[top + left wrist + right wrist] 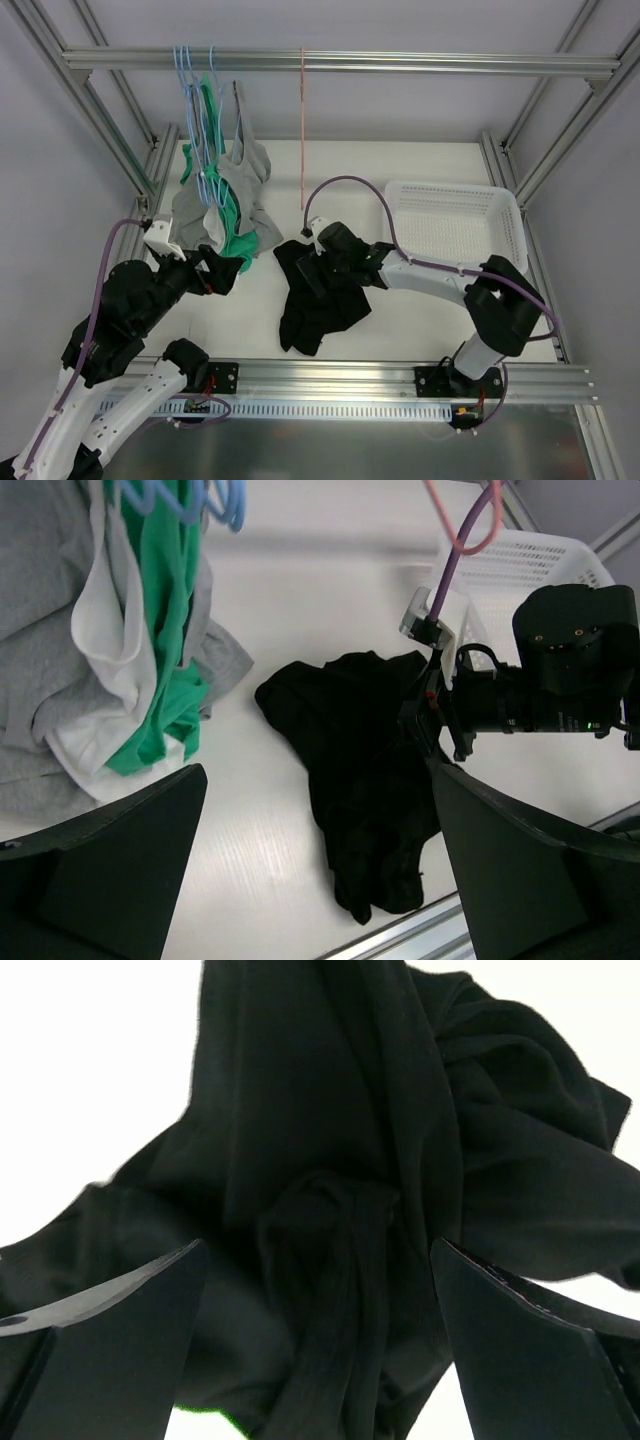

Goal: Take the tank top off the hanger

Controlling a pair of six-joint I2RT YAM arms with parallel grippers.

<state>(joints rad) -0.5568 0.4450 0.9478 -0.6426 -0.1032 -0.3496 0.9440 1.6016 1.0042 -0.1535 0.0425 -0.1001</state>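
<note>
over tank top [322, 312]: right fingers [305, 268] spread apart | beside tank top: left fingers [228, 272] spread apart | tank top: black, crumpled on counter [345, 165]

A flat white worktop [420, 170] is enclosed by a silver aluminium-profile frame [400, 62], and a slotted aluminium rail [330, 380] is fixed along its near edge. Plain pale grey walls [420, 105] are seen behind, softly and evenly lit.
</note>
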